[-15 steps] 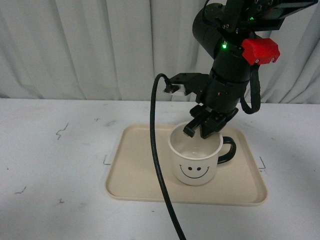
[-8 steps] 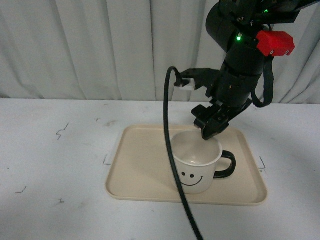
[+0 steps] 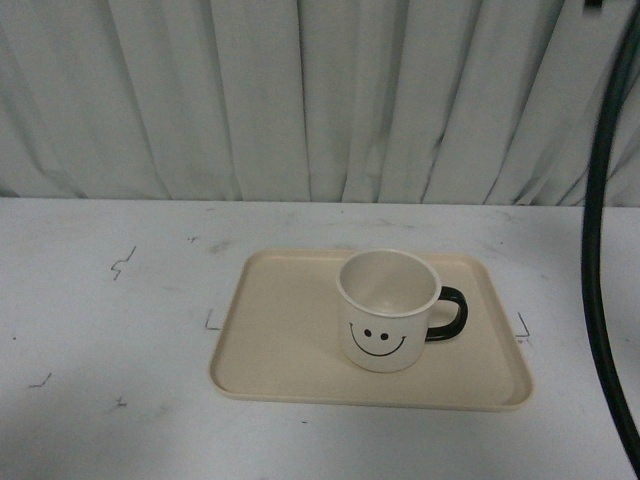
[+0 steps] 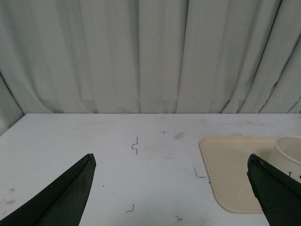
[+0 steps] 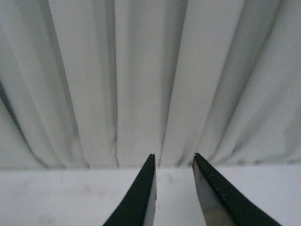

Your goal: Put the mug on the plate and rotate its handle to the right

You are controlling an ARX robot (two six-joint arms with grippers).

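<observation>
Presently my right gripper (image 5: 173, 193) holds nothing, its jaws set narrowly apart and aimed at the white curtain (image 5: 141, 80) above the table edge. My left gripper (image 4: 174, 197) is spread wide and empty, over bare white table (image 4: 117, 155) marked with small black lines, right beside the plate (image 4: 230, 160). A black cable (image 3: 598, 250) hangs along the right side of the front view. The mug (image 3: 388, 310) stands upright on the plate (image 3: 280, 340), right of its centre, smiley face toward me, cream-white and empty. Its dark handle (image 3: 448, 314) points right.
</observation>
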